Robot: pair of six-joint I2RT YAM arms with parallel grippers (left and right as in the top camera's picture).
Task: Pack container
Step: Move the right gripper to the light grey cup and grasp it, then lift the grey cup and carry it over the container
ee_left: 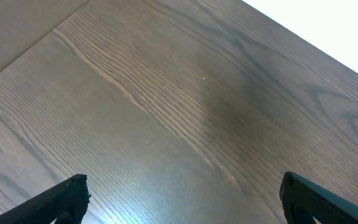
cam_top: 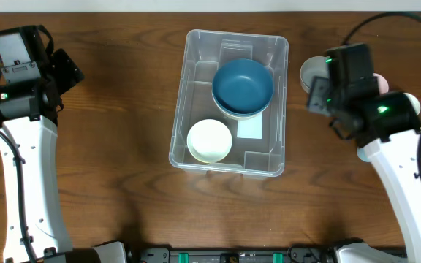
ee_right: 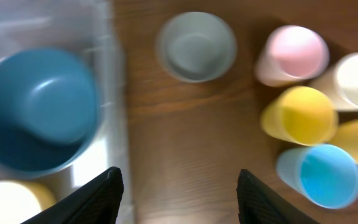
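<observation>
Found the container [cam_top: 196, 80] at centre of the overhead frame, standing open on the table [cam_top: 123, 109], long side running top to bottom. Noted two items inside: a blue bowl [cam_top: 243, 86] in the upper right part and a cream bowl [cam_top: 210, 139] at lower left, near each other, contact not determinable. Noted a white label [cam_top: 251, 126] on the base just below the blue bowl. Judged set side by side rather than nested, leaving floor free at upper left and lower right.

Found the right claw [ee_right: 182, 199] with jaws apart and nothing between them, hanging over bare table just right of the container wall. Read as stationed between bin and supply, ready for a further pick. Noted ahead of it, upper middle of the wrist frame, a grey bowl [ee_right: 196, 46], upright and alone. Noted to the right a tight cluster: pink cup [ee_right: 294, 53], white cup [ee_right: 356, 78], yellow cup [ee_right: 300, 115], blue cup [ee_right: 322, 174]. Judged the grey bowl the easiest candidate, being clear of neighbours.

Found the left claw [ee_left: 191, 205] spread wide, holding nothing, over bare wood at upper left of the overhead frame, well apart from the container. Judged parked clear of the work, given supply entirely on the right.

Rated packing as partly done.
</observation>
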